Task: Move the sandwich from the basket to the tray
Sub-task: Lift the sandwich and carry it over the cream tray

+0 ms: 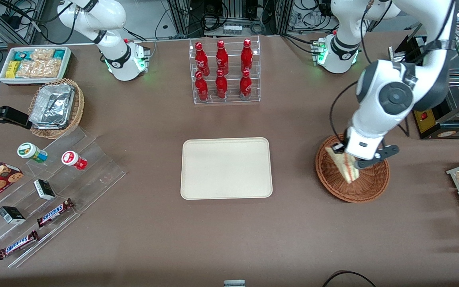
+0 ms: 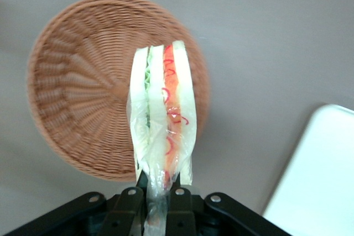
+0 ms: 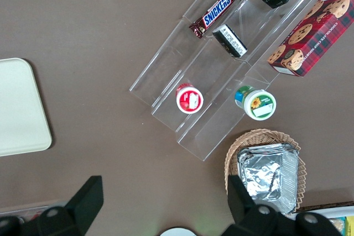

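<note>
My gripper: fingers clamped on the sandwich's wrapped end, wedge hanging clear above the basket. Arm bent steeply over it, wrist pointing down. In my front view the tray lies at 9 o'clock from the basket, well apart.
</note>
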You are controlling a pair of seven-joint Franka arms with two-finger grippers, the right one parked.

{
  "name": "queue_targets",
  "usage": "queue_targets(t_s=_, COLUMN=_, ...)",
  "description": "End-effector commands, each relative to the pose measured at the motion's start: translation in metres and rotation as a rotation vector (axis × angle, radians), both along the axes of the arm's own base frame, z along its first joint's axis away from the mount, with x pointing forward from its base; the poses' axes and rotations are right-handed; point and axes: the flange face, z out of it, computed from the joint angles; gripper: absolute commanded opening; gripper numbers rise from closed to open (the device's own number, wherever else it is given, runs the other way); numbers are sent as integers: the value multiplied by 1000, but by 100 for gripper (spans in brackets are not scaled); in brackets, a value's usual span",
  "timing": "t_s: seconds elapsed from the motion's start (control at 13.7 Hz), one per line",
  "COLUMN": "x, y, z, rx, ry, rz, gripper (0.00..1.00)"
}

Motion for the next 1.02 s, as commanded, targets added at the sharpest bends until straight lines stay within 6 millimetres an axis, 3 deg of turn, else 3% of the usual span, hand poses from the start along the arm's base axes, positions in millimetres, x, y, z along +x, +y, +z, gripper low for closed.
queue_targets(t_s=0.0, x=6, y=-62, z=0, rx=-38, ry=5, rz=-110, gripper=0)
queue_targets(t_s=0.22, x=12, y=-136, z=-10, rx=-103, ry=11, rz=-196, gripper=0)
queue_targets(t_s=0.51, x=8, y=-210, z=-54, rx=-143, ry=53, rz=-275, gripper=0)
queue_targets(t_s=0.73, x=-1, y=-254, z=-87, rx=-176, ry=47, rz=-330, gripper=0)
queue_targets(t_s=0.95, x=-8, y=-270, z=-108, rx=-189, ry=47, rz=-360, gripper=0)
